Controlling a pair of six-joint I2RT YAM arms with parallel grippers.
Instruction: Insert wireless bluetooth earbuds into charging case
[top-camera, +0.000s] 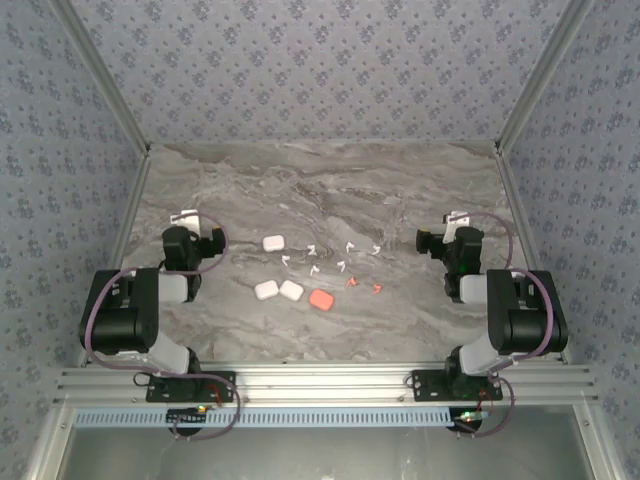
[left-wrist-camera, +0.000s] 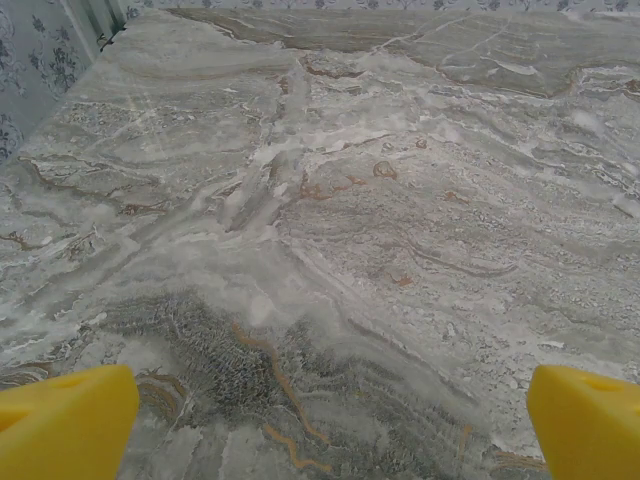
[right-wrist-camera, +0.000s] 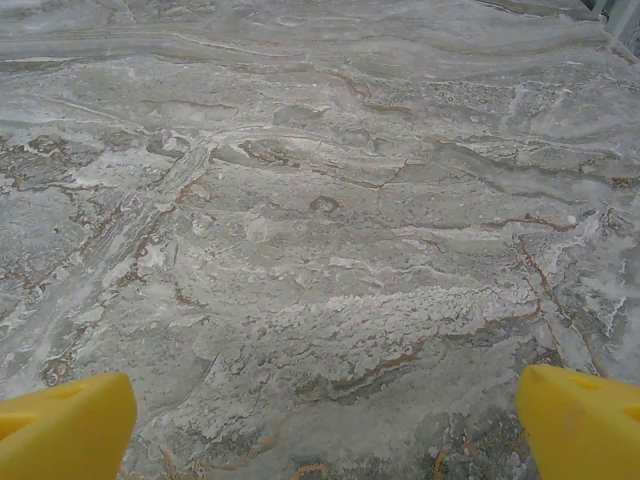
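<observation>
Top external: earbuds btwn, well apart from, L fingers & R fingers

Setting: robot test cell, lab-type, not domestic; enclosure framed by aluminium profile posts; side and back walls covered in a blue-grey floral print; work surface a grey marble-pattern tabletop, the same veined surface under both wrist cameras; two black arms, left arm and right arm, bolted on plates to an aluminium rail along the near edge; slotted cable duct just below the rail; purple cables looped along each arm.
</observation>
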